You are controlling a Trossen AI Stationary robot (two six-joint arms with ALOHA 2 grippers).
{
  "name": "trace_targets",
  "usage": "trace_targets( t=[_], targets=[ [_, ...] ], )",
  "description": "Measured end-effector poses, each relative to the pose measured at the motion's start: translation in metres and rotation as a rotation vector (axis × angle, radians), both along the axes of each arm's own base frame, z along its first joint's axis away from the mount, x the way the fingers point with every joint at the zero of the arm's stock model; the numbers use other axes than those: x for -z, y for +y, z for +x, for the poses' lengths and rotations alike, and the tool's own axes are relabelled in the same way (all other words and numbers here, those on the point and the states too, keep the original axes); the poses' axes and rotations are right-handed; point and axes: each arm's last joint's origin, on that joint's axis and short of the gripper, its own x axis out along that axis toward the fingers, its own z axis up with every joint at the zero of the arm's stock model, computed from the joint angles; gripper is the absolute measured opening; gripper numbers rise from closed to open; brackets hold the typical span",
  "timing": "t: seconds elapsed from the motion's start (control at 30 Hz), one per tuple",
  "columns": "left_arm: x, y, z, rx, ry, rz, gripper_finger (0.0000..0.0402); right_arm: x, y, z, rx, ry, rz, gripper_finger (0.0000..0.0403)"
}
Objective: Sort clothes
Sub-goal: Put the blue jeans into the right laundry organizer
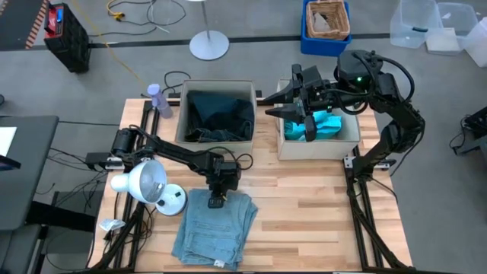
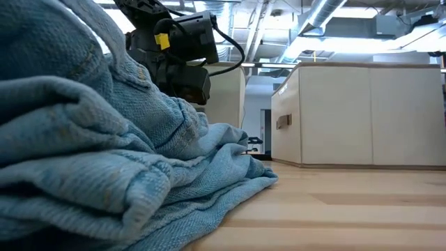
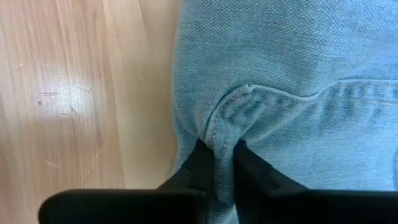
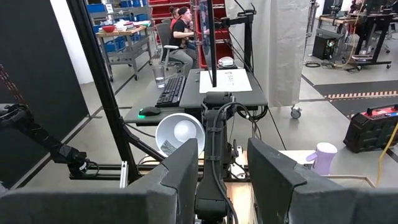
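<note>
Light blue denim jeans (image 1: 217, 228) lie folded on the table near its front edge; they fill the foreground of the low view (image 2: 104, 167). My left gripper (image 1: 217, 199) stands over their far edge, shut on them. Dark garments (image 1: 221, 114) lie in the left beige box (image 1: 181, 114). A teal shirt (image 1: 335, 123) lies in the right beige box (image 1: 316, 148). My right gripper (image 1: 268, 105) is open and empty, held level above the gap between the boxes, pointing toward the table's left. My left gripper pinches a raised fold of the jeans with a stitched seam (image 3: 225, 134) between its two fingers (image 3: 198, 163), near the jeans' far edge. The fingers come from above, pointing down. The cloth rises in a ridge (image 2: 178, 115) to the fingers; the rest lies on the table.
A white lamp (image 1: 144, 183) and a purple cup (image 1: 156, 97) stand at the table's left side. Bare wood (image 1: 304, 221) lies to the right of the jeans. In the right wrist view, people (image 4: 183, 28) sit at a desk in the room beyond.
</note>
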Motion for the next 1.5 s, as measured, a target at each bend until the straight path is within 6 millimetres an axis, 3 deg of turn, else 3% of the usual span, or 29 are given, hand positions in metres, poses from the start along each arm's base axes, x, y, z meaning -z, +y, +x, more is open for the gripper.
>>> trace_targets(
  t=[0.17,0.37,0.73,1.0,1.5],
  targets=[
    [-0.005,0.0,0.004,0.005,-0.014,0.003,0.0029,0.0,0.0,0.0,0.0,0.0,0.0,0.0152],
    [-0.028,-0.001,0.015,0.021,-0.068,0.038,0.0029,0.0,0.0,0.0,0.0,0.0,0.0,0.0152],
    [-0.102,0.0,0.047,0.063,-0.297,0.104,0.0028,0.0,0.0,0.0,0.0,-0.001,0.001,0.0152],
    [-0.161,0.012,0.063,0.027,-0.478,0.118,0.0028,-0.005,-0.001,-0.006,0.016,-0.026,-0.001,0.0152],
    [-0.254,0.039,0.071,-0.014,-0.822,0.129,0.0028,-0.037,0.002,-0.055,0.017,-0.234,-0.01,0.0152]
  ],
)
